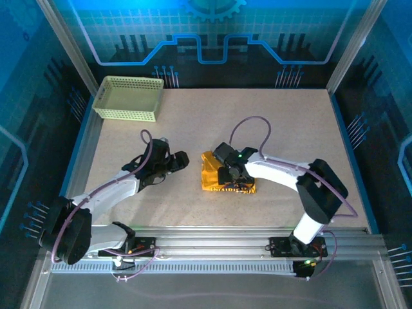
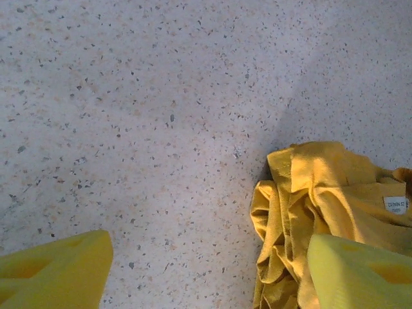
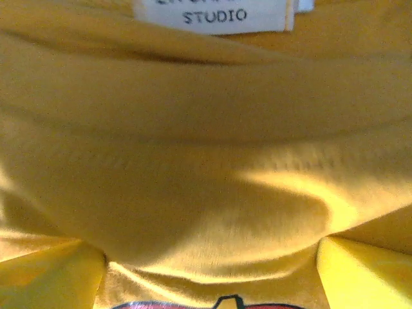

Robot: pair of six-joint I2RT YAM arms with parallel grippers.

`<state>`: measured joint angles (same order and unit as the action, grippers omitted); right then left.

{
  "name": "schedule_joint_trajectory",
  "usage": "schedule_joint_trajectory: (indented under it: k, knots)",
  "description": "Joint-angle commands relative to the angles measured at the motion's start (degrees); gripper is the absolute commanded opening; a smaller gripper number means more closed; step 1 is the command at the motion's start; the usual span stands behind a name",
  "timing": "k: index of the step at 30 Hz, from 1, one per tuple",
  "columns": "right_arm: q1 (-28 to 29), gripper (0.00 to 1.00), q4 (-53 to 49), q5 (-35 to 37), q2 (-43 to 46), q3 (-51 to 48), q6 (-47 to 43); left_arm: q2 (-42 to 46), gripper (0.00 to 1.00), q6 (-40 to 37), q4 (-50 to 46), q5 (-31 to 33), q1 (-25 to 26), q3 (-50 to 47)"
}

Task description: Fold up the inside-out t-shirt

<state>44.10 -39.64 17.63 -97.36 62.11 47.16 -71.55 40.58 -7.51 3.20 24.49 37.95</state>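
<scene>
Mid-table, a touch toward the near edge: the inside-out t-shirt sits bunched, with the right gripper directly on top of it.
Its fingers are spread wide, cloth and neck label just beneath, nothing pinched. The left gripper hangs released over bare table, and the bundle lies just to its right. The right arm's nearer; my call, the left must reach rightward.

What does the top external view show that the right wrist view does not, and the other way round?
Top external: the mesh basket at the table's far left corner, and the left end effector off to the t-shirt's left. Right wrist: a white label reading STUDIO, and fine stitching along a seam. Both: the yellow t-shirt under the right end effector.
</scene>
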Motion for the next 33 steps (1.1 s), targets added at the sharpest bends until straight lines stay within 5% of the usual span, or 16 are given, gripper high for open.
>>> schedule_joint_trajectory:
  k: [1,14,18,26,33]
  knots:
    - [-3.5,0.86,-0.2,2.6,-2.5,-0.3,-0.4,2.1,0.82,0.2,0.2,-0.4,-1.0,-1.1]
    - [-23.6,0.87,3.0,4.4,-10.6,10.9,-24.4,5.5,0.9,-1.9,-0.7,0.6,-5.1,-1.6]
    - [-30.5,0.84,2.1,-2.1,-15.4,17.7,-29.5,6.7,0.94,-2.8,-1.5,1.0,-6.2,-1.6]
    - [-39.4,0.85,2.8,4.4,-22.3,27.0,-42.6,9.6,0.99,-4.3,-1.7,3.5,-8.2,-1.3]
    - [-45.8,0.85,1.8,3.0,-29.0,37.6,-49.8,7.7,0.99,-6.0,-1.5,4.0,-9.0,-0.2]
